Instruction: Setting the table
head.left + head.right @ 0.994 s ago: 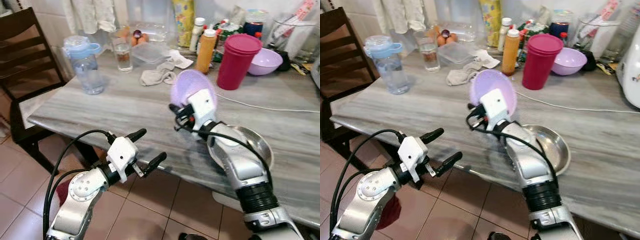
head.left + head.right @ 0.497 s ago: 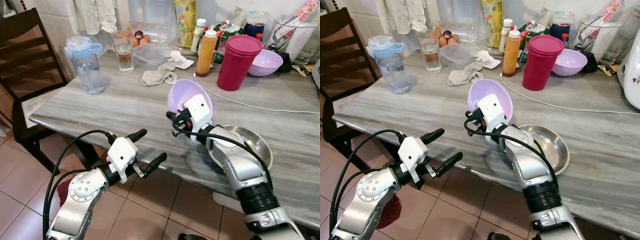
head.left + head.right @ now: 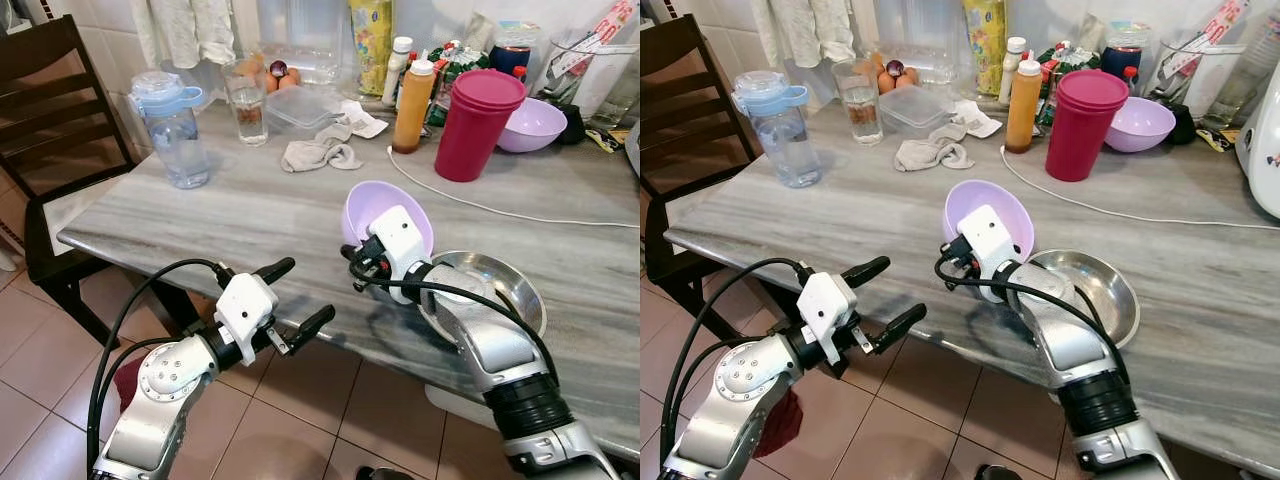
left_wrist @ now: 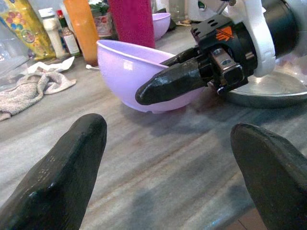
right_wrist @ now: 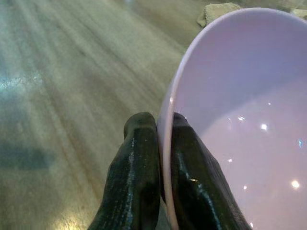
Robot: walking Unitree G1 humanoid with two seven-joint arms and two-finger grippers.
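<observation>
Clearly pinched by its rim in the right gripper (image 5: pixel 163 158) jaws, lilac bowl (image 3: pixel 985 215) low over the worktop (image 3: pixel 200 215) beside the steel plate (image 3: pixel 1105 290), likely for a place setting; left gripper (image 3: pixel 295 295) jaws open, idle short of the edge.

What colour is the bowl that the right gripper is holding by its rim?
The bowl in the right gripper is pale lilac, clearest in the left wrist view.
</observation>
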